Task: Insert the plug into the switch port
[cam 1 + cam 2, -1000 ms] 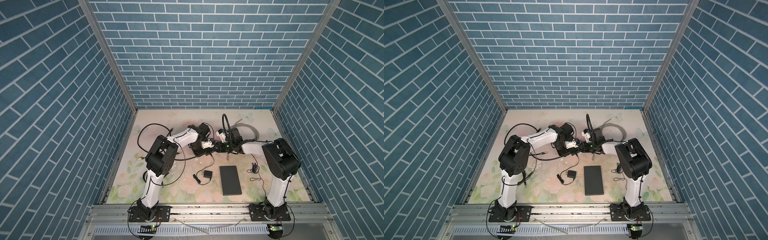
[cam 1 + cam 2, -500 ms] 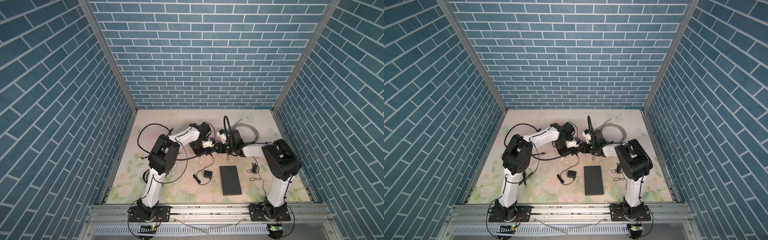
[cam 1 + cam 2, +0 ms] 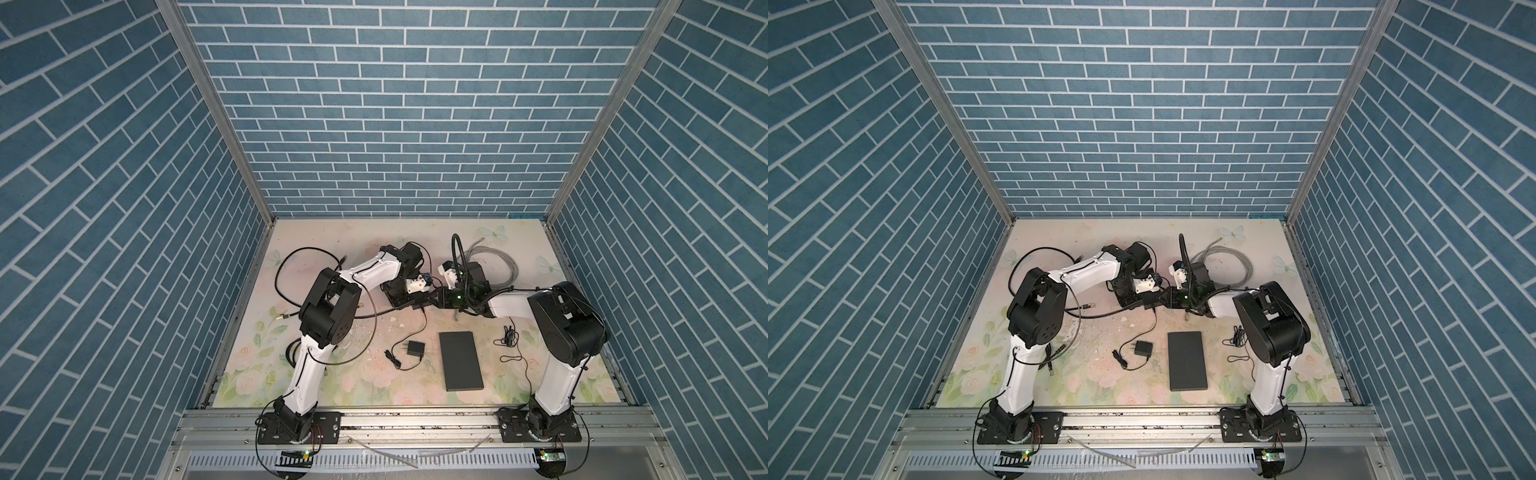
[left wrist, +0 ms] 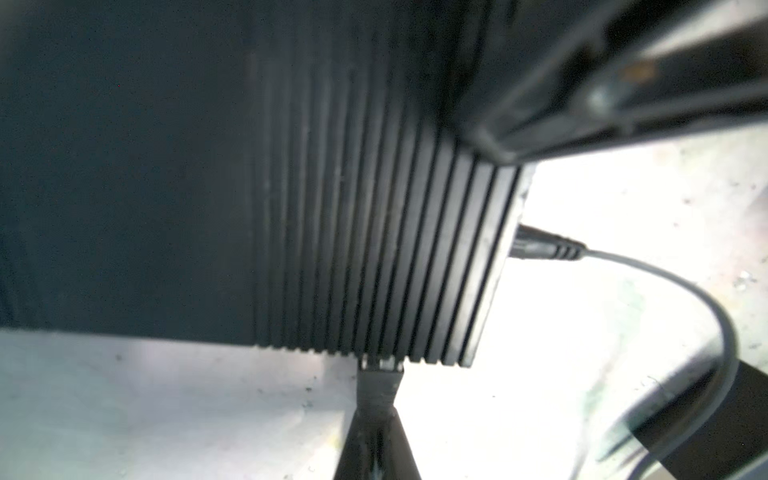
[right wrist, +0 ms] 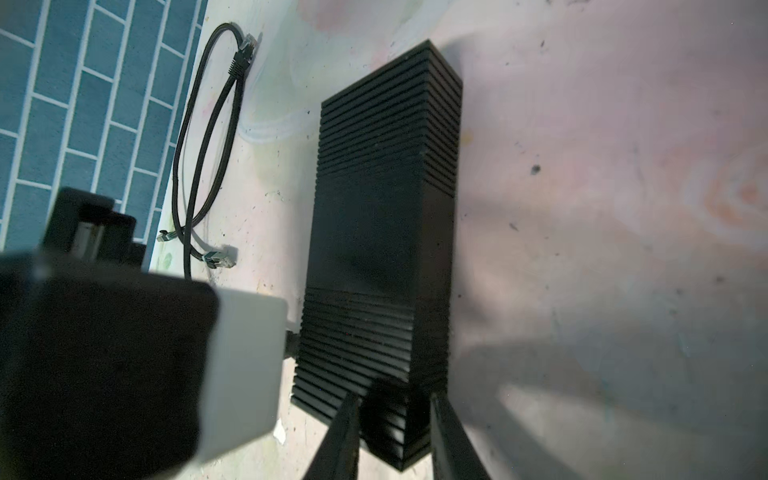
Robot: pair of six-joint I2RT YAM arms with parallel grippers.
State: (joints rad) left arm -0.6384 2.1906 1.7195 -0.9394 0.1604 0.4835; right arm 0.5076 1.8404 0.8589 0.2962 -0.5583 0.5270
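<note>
The switch (image 4: 374,249) is a black ribbed box lying at mid-table in both top views (image 3: 400,299) (image 3: 1128,300). My left gripper (image 4: 376,415) is shut on the black plug (image 4: 380,384), whose front end sits at the switch's edge, partly inside a port. How deep it sits I cannot tell. In the right wrist view my right gripper (image 5: 392,401) is shut on the switch (image 5: 382,249), one finger on each side of its near corner. The left gripper's body (image 5: 104,365) is beside the switch.
A second plug with a grey cord (image 4: 544,249) is in the switch's side. A flat black box (image 3: 460,360) and a power adapter (image 3: 415,348) lie nearer the front. A grey cable coil (image 3: 494,266) sits at the back right, black patch cables (image 5: 208,145) by the left wall.
Both arms have shifted only slightly at the switch. Both grips look unchanged.
</note>
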